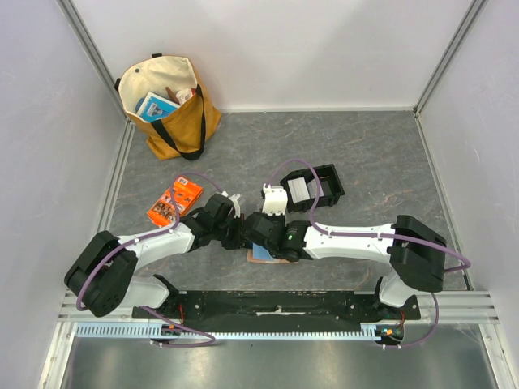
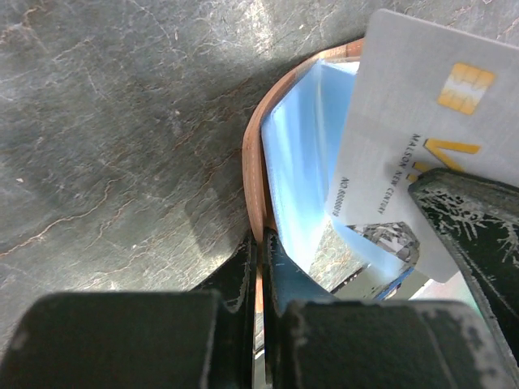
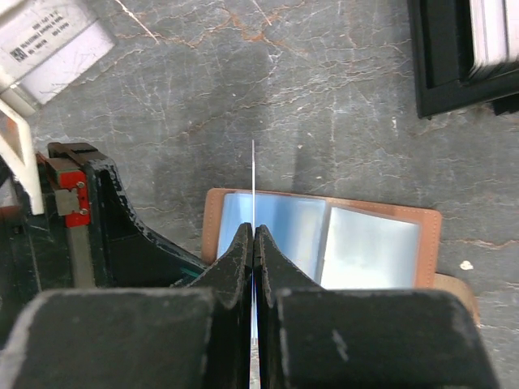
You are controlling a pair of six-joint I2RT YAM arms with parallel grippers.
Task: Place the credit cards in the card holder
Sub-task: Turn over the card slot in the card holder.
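White card [image 3: 253, 178] upright on edge in right gripper [image 3: 253, 232], over tan wallet [image 3: 369, 243]

Card [image 2: 403, 113]: "MALSON NEW…", "NO 0000…", rest illeg.

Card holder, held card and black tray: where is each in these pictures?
card holder [image 3: 369, 247], right wrist view, on its light-blue inner pocket.
credit card [image 2: 401, 121], left wrist view, on its white face beside the gold chip.
black tray [image 1: 327, 183], top external view, on its bare right compartment.
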